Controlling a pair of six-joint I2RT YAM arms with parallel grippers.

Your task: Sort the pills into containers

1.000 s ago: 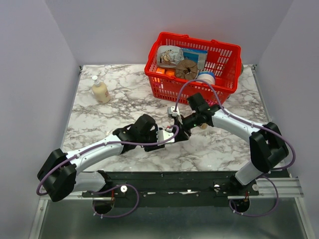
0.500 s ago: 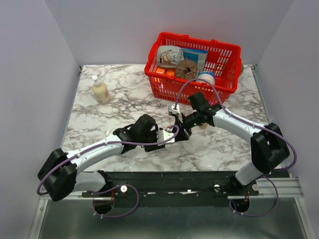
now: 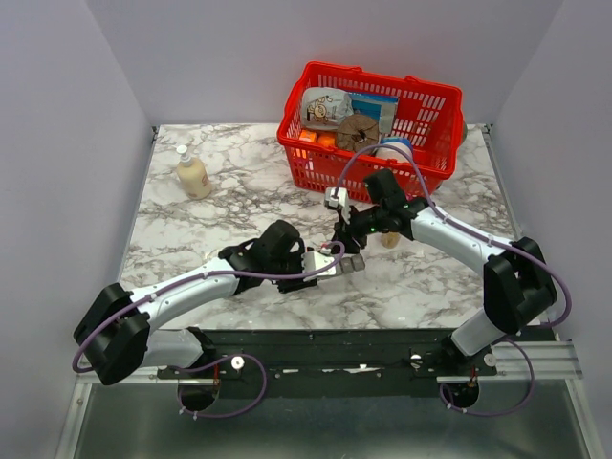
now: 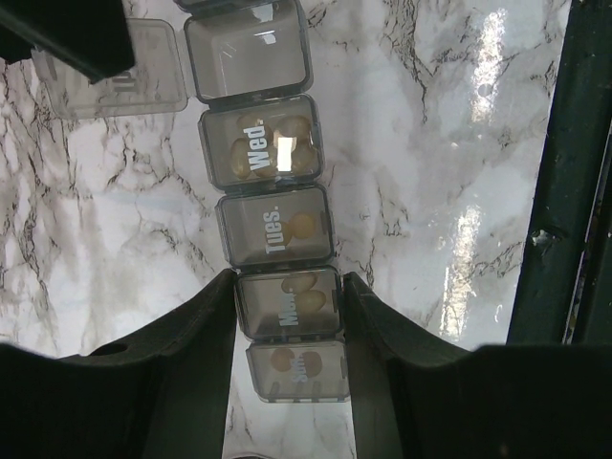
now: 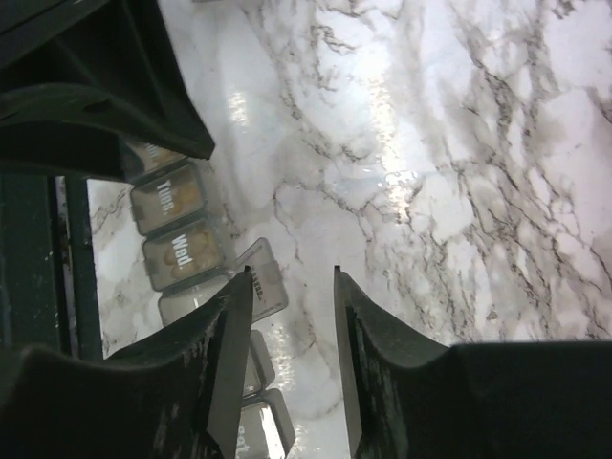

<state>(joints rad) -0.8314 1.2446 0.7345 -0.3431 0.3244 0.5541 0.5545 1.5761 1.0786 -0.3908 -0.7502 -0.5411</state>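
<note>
The containers are a dark grey pill organiser [image 4: 273, 191] lying on the marble, with day labels on its lids. Tan pills [image 4: 287, 153] show through the Sun, Mon, Tues and Wed lids. The compartment after Wed stands open, its lid [image 4: 124, 72] flipped out to the side. My left gripper [image 4: 289, 287] is shut on the organiser at the Mon compartment. In the top view it [image 3: 335, 267] holds the strip [image 3: 352, 266] at mid table. My right gripper [image 5: 292, 273] hangs open over bare marble, one fingertip beside the flipped lid [image 5: 263, 287]. A small tan-filled bottle [image 3: 389, 239] stands just right of it.
A red mesh basket [image 3: 435, 105] full of goods stands at the back right, close behind my right arm. A cream pump bottle [image 3: 192, 174] stands at the back left. The black mounting rail [image 4: 564, 191] runs along the table's near edge.
My right gripper has drawn back a little from the organiser toward the basket, and its jaws have narrowed somewhat. The left gripper and the organiser have stayed put.
</note>
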